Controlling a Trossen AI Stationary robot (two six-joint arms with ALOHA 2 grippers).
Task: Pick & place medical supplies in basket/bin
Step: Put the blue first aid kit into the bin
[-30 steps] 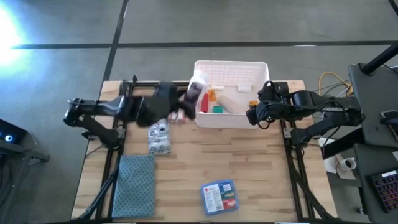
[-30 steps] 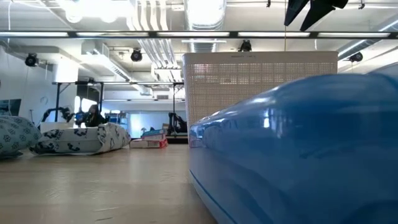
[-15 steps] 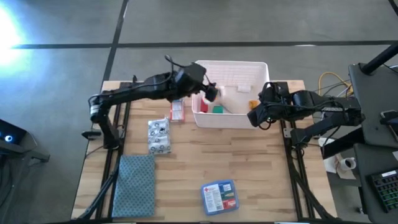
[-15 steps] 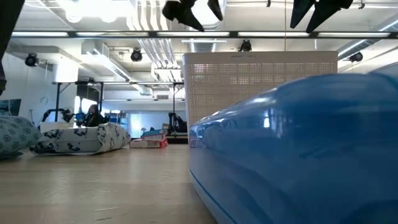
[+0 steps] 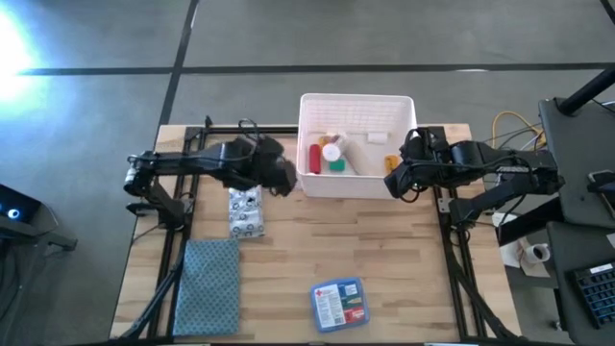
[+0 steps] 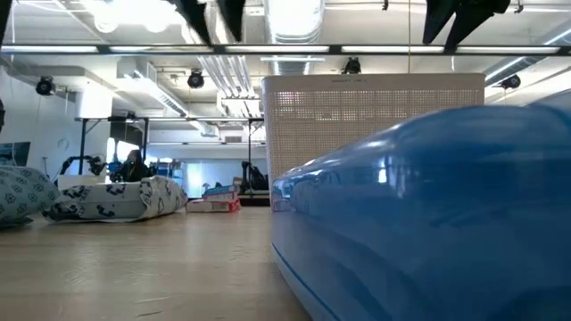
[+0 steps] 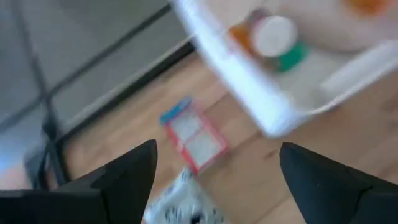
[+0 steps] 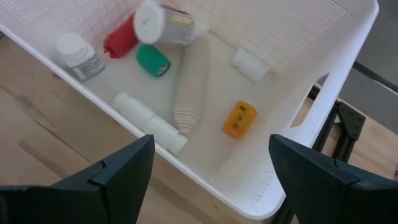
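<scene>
I see the bin (image 5: 357,106) mid-table at the far edge, the left gripper (image 5: 284,176) beside its left wall, the right gripper (image 5: 392,183) at its right, and a packet (image 5: 339,304) near the front edge.

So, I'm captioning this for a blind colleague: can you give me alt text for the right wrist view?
Between the right gripper's open dark fingers, the white bin sits on the wooden table. It holds a red tube, a green roll, an orange vial, two white pill bottles and other white items.
</scene>
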